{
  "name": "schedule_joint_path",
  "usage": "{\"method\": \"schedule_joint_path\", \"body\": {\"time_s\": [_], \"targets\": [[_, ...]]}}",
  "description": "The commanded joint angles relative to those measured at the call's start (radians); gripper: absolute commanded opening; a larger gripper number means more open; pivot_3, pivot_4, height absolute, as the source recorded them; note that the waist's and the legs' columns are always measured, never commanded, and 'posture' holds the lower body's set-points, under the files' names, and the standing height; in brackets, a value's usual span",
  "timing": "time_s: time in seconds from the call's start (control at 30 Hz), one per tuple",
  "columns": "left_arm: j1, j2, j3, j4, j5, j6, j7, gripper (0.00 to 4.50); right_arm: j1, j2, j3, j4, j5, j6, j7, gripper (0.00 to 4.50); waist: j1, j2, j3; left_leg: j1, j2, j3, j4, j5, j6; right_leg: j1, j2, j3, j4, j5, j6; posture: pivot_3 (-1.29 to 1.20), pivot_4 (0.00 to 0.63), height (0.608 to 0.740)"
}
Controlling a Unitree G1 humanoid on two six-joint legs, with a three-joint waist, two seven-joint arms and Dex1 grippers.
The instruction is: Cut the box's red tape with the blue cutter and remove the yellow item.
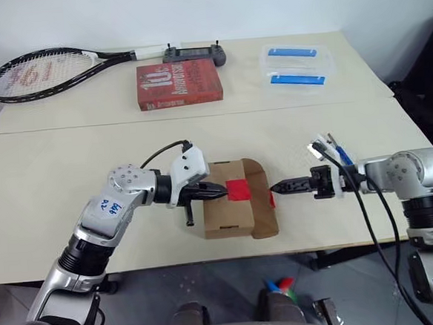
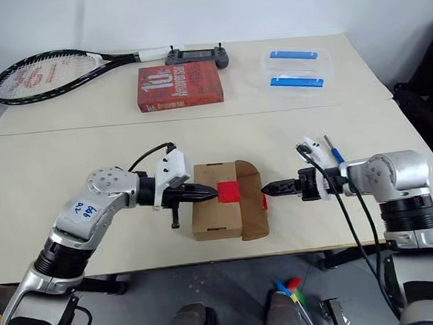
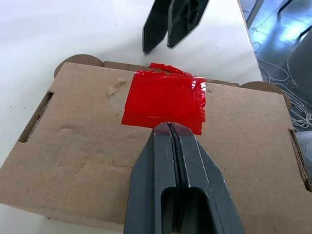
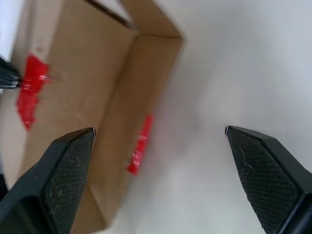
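Left eye view gives us the pale surface (image 1: 47, 182) first, and on its near part the box (image 1: 228, 217), a brown carton whose right flap bows outward. Far off lie a tennis racket (image 1: 47, 72), a red book (image 1: 178, 84), a clear container with two blue clips (image 1: 296, 66) and a dark controller (image 1: 196, 54).

The red tape (image 1: 238, 190) sits on top of the box, with a further strip showing on the right-hand side. Our left hand (image 1: 220, 192) reaches in from the left with its fingers pressed shut and nothing between them — the tips rest at the tape's left edge. Our right hand (image 1: 275, 189) comes from the right, just beside the bowed flap; in the right wrist view its fingers (image 4: 63, 170) stand wide apart and hold nothing.

The blue cutter (image 1: 341, 152) shows as a slim blue shaft by the right wrist.
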Motion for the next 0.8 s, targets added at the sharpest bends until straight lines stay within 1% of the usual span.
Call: {"method": "schedule_joint_path", "body": {"time_s": [0.03, 0.23, 0.27, 0.3, 0.33, 0.6, 0.73, 0.8], "targets": [[0.028, 0.011, -0.041, 0.008, 0.032, 0.031, -0.003, 0.00, 0.006, 0.047, 0.050, -0.030, 0.026, 0.040, 0.016, 3.90, -0.002, 0.000, 0.000, 0.000, 0.000, 0.000, 0.000, 0.000, 0.000, 0.000, 0.000, 0.000, 0.000, 0.000, 0.000, 0.00, 0.150, 0.740], [0.035, 0.014, -0.036, -0.006, 0.029, 0.042, 0.004, 0.00, 0.004, 0.087, 0.049, -0.024, 0.015, 0.059, -0.007, 1.84, -0.005, 0.000, 0.000, -0.001, 0.000, 0.000, 0.000, 0.000, 0.000, 0.000, 0.000, 0.000, 0.000, 0.000, 0.000, 0.00, 0.150, 0.740], [0.036, 0.014, -0.036, -0.008, 0.029, 0.044, 0.005, 0.00, 0.002, 0.091, 0.047, -0.016, 0.013, 0.060, -0.009, 1.56, -0.005, 0.000, 0.000, -0.001, 0.000, 0.000, 0.000, 0.000, 0.000, 0.000, 0.000, 0.000, 0.000, 0.000, 0.000, 0.00, 0.150, 0.740], [0.039, 0.015, -0.035, -0.012, 0.028, 0.046, 0.006, 0.00, -0.003, 0.096, 0.047, -0.001, 0.008, 0.064, -0.015, 1.10, -0.005, 0.000, 0.000, -0.001, 0.000, 0.000, 0.000, 0.000, 0.000, 0.000, 0.000, 0.000, 0.000, 0.000, 0.000, 0.00, 0.150, 0.740], [0.041, 0.015, -0.033, -0.016, 0.026, 0.048, 0.009, 0.00, -0.014, 0.110, 0.038, 0.025, 0.001, 0.075, -0.031, 0.81, -0.006, 0.000, 0.000, -0.001, 0.000, 0.000, 0.000, 0.000, 0.000, 0.000, 0.000, 0.000, 0.000, 0.000, 0.000, 0.00, 0.150, 0.740], [0.048, 0.011, -0.030, -0.031, 0.025, 0.059, 0.021, 0.00, -0.050, 0.143, 0.058, 0.088, -0.013, 0.075, -0.032, 0.81, -0.016, 0.000, 0.000, -0.001, 0.000, 0.000, 0.000, 0.000, 0.000, 0.000, 0.000, 0.000, 0.000, 0.000, 0.000, 0.00, 0.150, 0.740], [0.054, 0.011, -0.026, -0.039, 0.025, 0.063, 0.026, 0.00, -0.046, 0.137, 0.085, 0.087, -0.024, 0.062, -0.025, 0.03, -0.017, -0.001, 0.000, 0.000, 0.000, 0.000, 0.000, 0.000, 0.000, 0.000, 0.000, 0.000, 0.000, 0.000, 0.000, 0.00, 0.150, 0.740], [0.057, 0.008, -0.024, -0.041, 0.024, 0.062, 0.029, 0.00, -0.041, 0.135, 0.085, 0.080, -0.025, 0.063, -0.029, 0.03, -0.017, -0.001, 0.000, 0.000, 0.000, 0.000, 0.001, 0.000, 0.000, 0.001, 0.000, 0.000, 0.000, 0.000, 0.000, 0.00, 0.150, 0.740]]}}
